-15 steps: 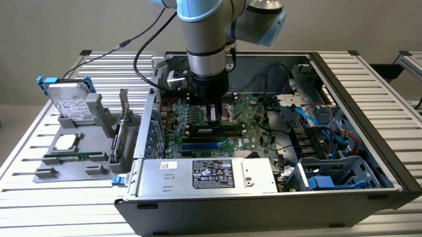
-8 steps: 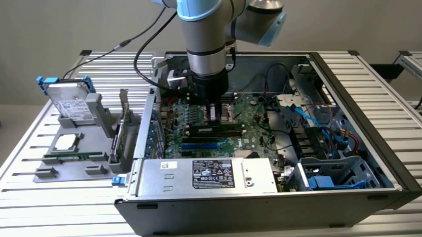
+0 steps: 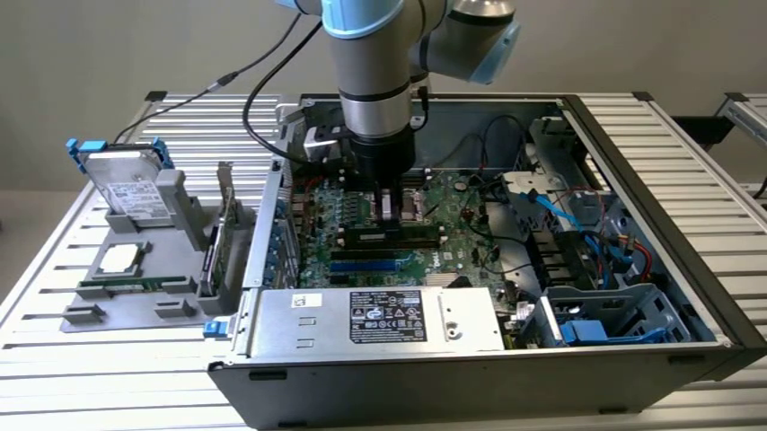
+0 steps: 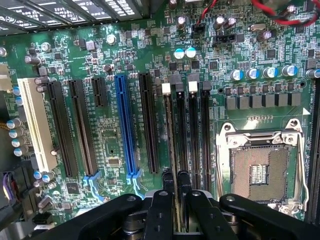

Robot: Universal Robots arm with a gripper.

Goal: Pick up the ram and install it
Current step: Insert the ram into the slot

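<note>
While the arm reaches into the case (image 3: 480, 386), the exterior view has the claw (image 3: 391, 215) down on the motherboard (image 3: 470, 214). Wrist view: claw (image 4: 175, 180) clenched on the ram (image 4: 171, 145), edge-on between its fingers, seated along a slot; socket (image 4: 260, 172) just beside.

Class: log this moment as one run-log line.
stage: ram install | gripper: shut on long thin dark-green ram stick | position: stick edge-on along white-latched black memory slot on green motherboard | seating: cannot tell
</note>
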